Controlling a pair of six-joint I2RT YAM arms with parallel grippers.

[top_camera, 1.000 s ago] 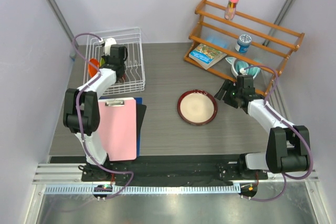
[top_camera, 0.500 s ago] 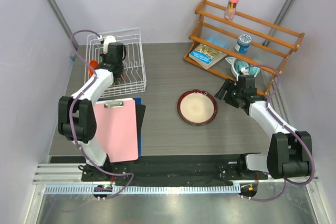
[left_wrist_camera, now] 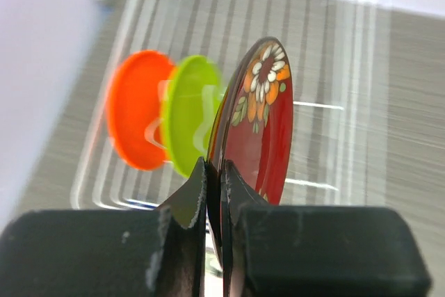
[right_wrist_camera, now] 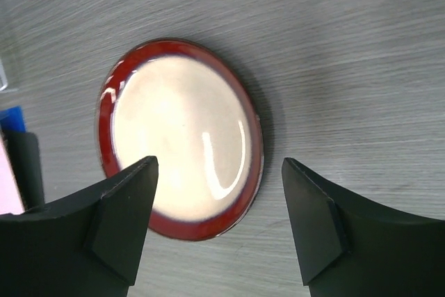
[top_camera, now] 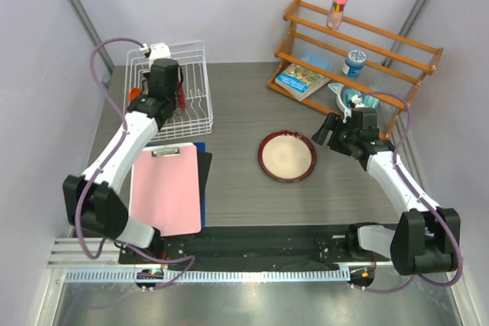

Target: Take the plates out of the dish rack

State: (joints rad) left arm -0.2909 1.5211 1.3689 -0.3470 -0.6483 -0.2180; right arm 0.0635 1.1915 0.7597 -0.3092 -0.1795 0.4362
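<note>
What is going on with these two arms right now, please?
The left end effector grips the rim of the dark red floral plate, held on edge over the white wire dish rack, where the orange round plate and lime green round plate stand upright. The cream plate with a maroon rim lies flat on the table, near the open right end effector.

Overhead overview plus two close wrist views

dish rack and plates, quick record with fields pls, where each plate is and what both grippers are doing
dish rack: white wire, far left
in rack: orange plate, lime green plate, both upright
left gripper: shut on dark red floral plate, on edge over rack
on table: cream plate, flat
right gripper: open, beside cream plate
</note>
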